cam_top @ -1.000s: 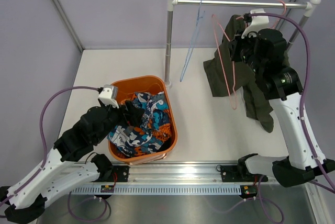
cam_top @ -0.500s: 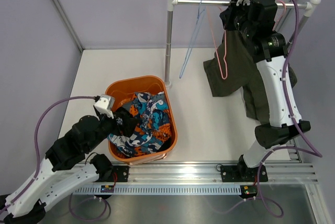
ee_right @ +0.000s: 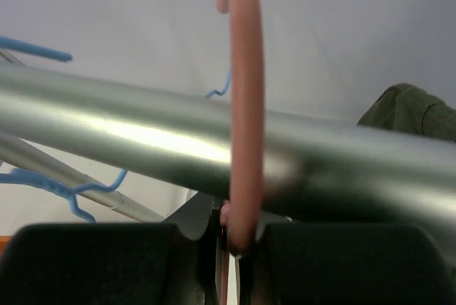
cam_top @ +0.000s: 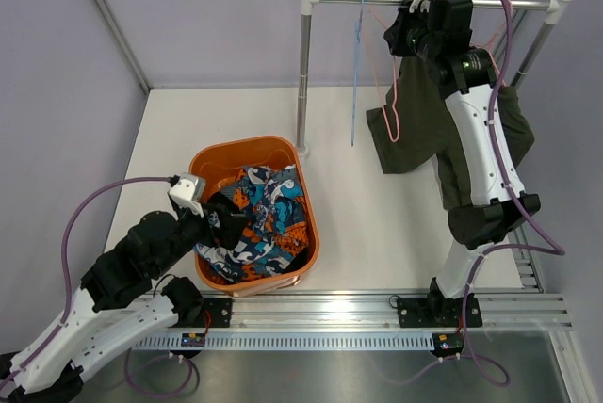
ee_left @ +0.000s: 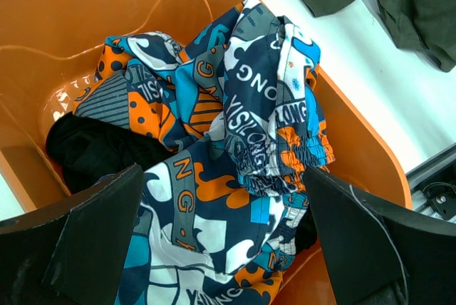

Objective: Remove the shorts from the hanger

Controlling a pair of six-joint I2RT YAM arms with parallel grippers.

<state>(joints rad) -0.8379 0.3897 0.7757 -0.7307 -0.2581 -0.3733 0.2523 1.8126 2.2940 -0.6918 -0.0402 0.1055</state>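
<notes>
The pink hanger (cam_top: 393, 106) has its hook (ee_right: 242, 105) over the silver rail (cam_top: 509, 8). My right gripper (cam_top: 415, 31) is up at the rail and shut on the hook's lower end (ee_right: 235, 237). The dark olive shorts (cam_top: 415, 135) hang below it, partly hidden by my right arm. They are not on this hanger. My left gripper (ee_left: 221, 234) is open and empty above patterned blue, orange and white shorts (ee_left: 249, 127) in the orange basket (cam_top: 247, 146).
A blue hanger (cam_top: 357, 73) hangs on the rail left of the pink one. The rail's left post (cam_top: 303, 73) stands just behind the basket. Black cloth (ee_left: 92, 152) lies under the patterned shorts. The rail (ee_right: 128, 130) fills the right wrist view.
My right arm has moved the pink hanger left and back to the rail. My left arm has drawn back a little over the basket.
</notes>
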